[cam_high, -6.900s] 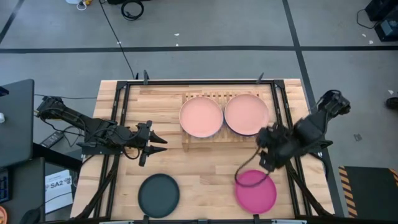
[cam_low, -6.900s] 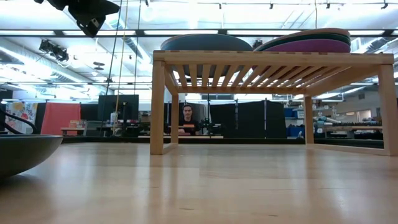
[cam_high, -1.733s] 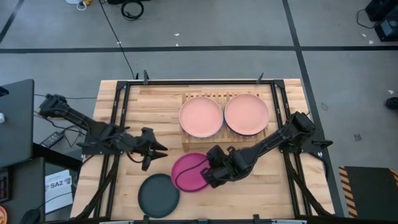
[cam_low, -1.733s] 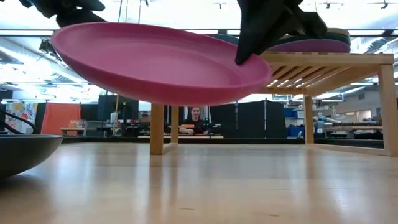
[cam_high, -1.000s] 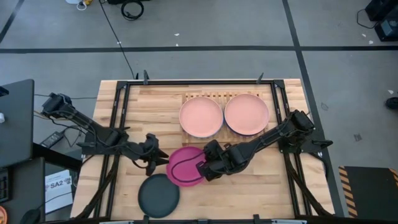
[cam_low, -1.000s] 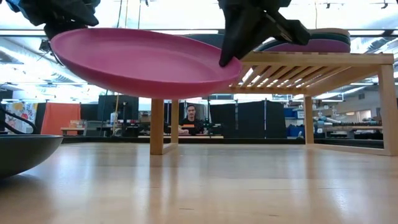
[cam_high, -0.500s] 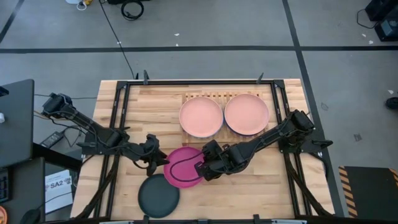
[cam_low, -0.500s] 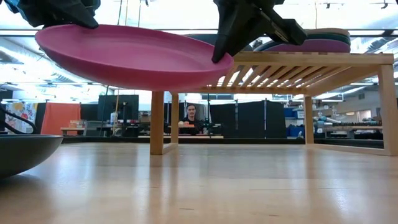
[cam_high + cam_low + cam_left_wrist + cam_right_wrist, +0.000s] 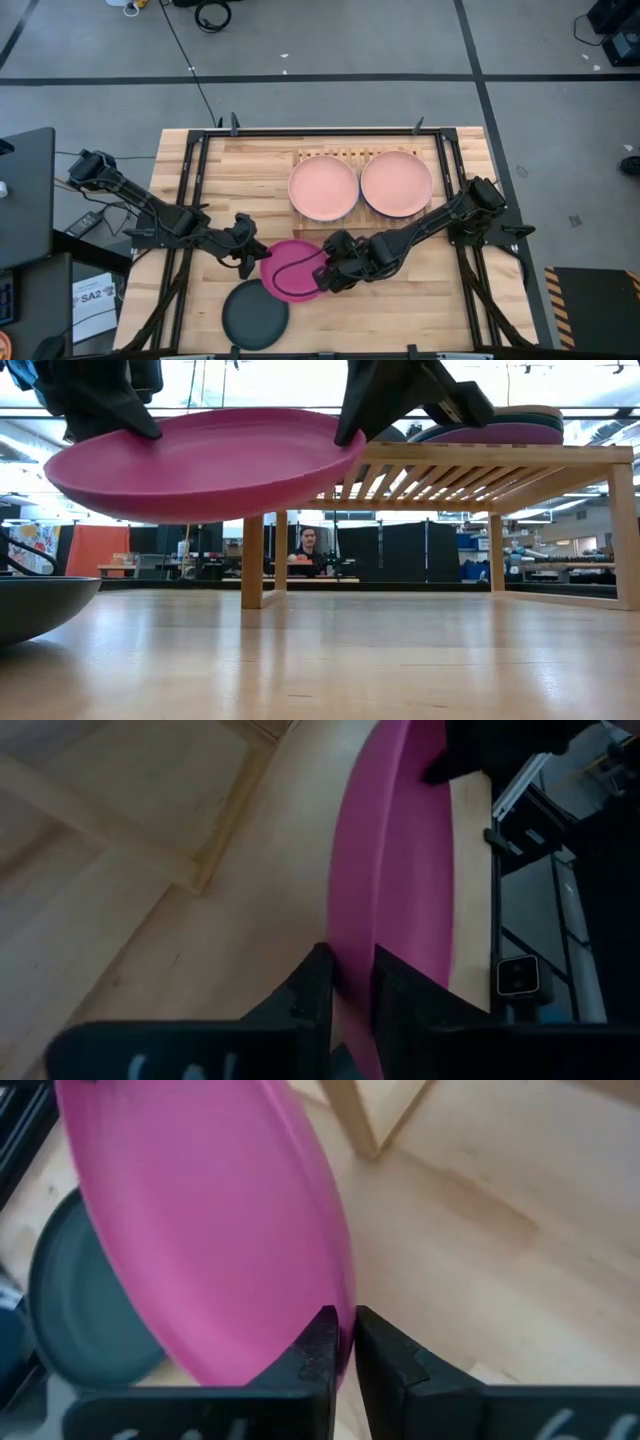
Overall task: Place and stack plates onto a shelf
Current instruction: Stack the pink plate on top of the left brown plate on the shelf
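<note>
High view: magenta plate [image 9: 292, 269] is hanging above the table [image 9: 200, 180], in front of the shelf [image 9: 318, 156]. Left gripper [image 9: 256, 258] and right gripper [image 9: 326, 272] are each pinching opposite rims. Right grip is possibly loosening. Black plate [image 9: 254, 313] is lying beneath.

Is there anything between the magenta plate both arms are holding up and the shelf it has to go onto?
Nothing visible blocks it. The magenta plate hangs above the table, just in front of the shelf, with the left tool and the right tool on opposite rims. Both shelf spots already carry salmon plates, so it would stack on top.
</note>
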Controlling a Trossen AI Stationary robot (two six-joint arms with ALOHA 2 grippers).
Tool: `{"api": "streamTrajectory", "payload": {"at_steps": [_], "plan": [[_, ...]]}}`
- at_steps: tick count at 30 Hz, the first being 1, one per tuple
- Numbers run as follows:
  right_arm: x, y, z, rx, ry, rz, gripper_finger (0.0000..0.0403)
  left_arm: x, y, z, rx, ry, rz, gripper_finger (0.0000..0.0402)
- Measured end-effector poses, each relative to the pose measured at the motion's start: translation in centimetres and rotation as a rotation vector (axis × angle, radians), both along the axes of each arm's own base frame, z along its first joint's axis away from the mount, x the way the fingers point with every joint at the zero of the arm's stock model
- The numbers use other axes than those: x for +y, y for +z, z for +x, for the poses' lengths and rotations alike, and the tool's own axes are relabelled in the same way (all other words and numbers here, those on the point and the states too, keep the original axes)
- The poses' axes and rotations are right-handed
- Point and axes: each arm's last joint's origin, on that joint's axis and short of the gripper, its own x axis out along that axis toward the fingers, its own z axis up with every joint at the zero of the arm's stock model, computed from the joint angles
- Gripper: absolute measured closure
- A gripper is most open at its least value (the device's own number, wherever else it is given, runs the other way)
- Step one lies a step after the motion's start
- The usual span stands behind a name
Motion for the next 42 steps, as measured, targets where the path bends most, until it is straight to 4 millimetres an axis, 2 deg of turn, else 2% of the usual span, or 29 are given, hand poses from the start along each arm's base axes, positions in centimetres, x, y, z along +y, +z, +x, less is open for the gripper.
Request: {"api": "streamTrajectory", "payload": {"at_steps": [12, 22, 26, 32, 38, 42], "plan": [[0.7, 0.2, 0.5, 0.008, 0.161, 0.138, 0.0335, 0.0, -0.2, -0.1, 0.024, 0.002, 0.001, 0.0352], [0.9, 0.3, 0.7, -0.004, 0.204, 0.183, 0.0249, 0.0, -0.2, -0.1, 0.024, 0.001, 0.003, 0.0353], [1.0, 0.3, 0.7, 0.001, 0.216, 0.200, 0.0226, 0.1, -0.3, -0.2, 0.041, 0.003, 0.012, 0.0356], [1.4, 0.2, 0.4, 0.055, 0.330, 0.276, 0.0223, 0.2, -0.5, -0.4, 0.071, 0.003, 0.020, 0.0384], [1.7, 0.2, 0.1, 0.090, 0.428, 0.310, 0.0224, 0.3, -0.6, -0.5, 0.084, 0.007, 0.034, 0.0385], [1.8, 0.8, -0.9, 0.142, 0.492, 0.328, 0.0224, 0.2, -0.7, -0.5, 0.091, -0.003, 0.034, 0.0385]]}}
